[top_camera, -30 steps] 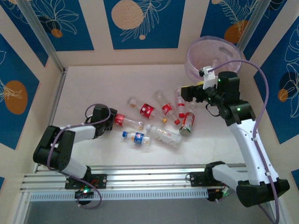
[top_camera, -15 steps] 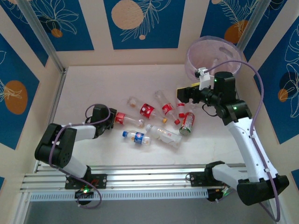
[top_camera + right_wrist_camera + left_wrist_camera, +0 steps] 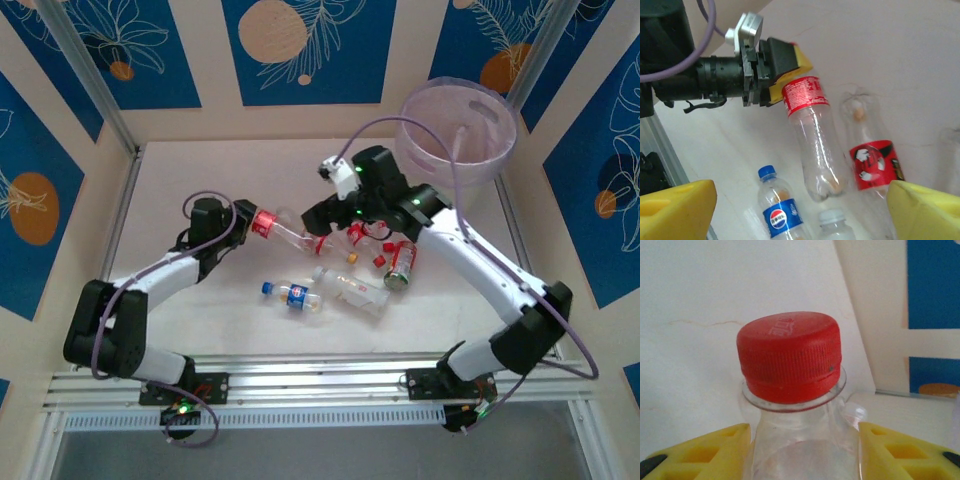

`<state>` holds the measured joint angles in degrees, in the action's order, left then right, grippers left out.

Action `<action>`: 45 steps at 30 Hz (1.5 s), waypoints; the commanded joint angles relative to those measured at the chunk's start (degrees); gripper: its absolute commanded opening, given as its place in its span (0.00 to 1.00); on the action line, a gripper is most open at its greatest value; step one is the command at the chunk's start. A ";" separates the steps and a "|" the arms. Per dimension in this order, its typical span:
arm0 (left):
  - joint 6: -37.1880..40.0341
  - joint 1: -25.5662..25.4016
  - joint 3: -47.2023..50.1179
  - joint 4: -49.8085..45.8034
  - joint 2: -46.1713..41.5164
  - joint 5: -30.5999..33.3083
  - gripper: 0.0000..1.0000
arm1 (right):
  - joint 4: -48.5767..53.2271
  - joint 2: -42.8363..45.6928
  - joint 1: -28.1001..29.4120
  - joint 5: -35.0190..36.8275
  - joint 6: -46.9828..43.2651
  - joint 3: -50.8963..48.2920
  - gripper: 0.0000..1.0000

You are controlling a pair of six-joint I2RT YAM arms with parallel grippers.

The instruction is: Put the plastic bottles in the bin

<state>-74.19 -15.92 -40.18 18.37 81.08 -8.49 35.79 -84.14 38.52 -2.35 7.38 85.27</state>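
Bottles lie scattered around the middle of the table [image 3: 200, 180], while the bin [image 3: 485, 165] stands well apart from them at the 1 o'clock corner, upright with its mouth up.

From the 9 o'clock side the left gripper [image 3: 248, 222] [image 3: 802, 455] is clamped on a red-capped bottle [image 3: 272, 227] [image 3: 790, 365] [image 3: 812, 135]. Its yellow fingers [image 3: 705, 450] press the clear shoulder just below the neck ring on both sides. The red label sits right beside the fingers, and the clear base points toward 4 o'clock in the top view. Whether that base is clear of the table I cannot tell.

At 1 o'clock of this bottle's base the right gripper [image 3: 318, 213] [image 3: 800, 210] hangs over the pile with its jaws spread wide and nothing between them.

Beneath it a bottle with a red-and-black label [image 3: 872, 160] lies just beside the gripped one, at its 3 o'clock in the right wrist view. The blue-labelled bottle [image 3: 295, 294] [image 3: 777, 212] lies at 6 o'clock of the gripped bottle, apart from it. A white-capped clear bottle [image 3: 355, 290] lies just beside it, at 3 o'clock.
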 commanded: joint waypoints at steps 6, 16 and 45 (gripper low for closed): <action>12.14 -0.08 -2.39 1.09 -5.41 -9.48 0.52 | 2.50 -11.89 2.32 -4.85 4.15 7.34 0.88; 12.03 -0.79 -1.87 5.05 -6.73 -13.98 0.52 | -5.64 -19.04 2.61 -14.21 9.66 5.40 0.81; 13.30 -0.38 -0.92 7.46 -7.13 -13.06 0.94 | -7.84 -22.87 -0.50 -19.64 12.16 4.96 0.53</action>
<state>-62.41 -16.60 -40.97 25.69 76.38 -21.21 27.55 -107.44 38.85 -20.62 20.60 90.24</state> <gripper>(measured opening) 0.918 0.528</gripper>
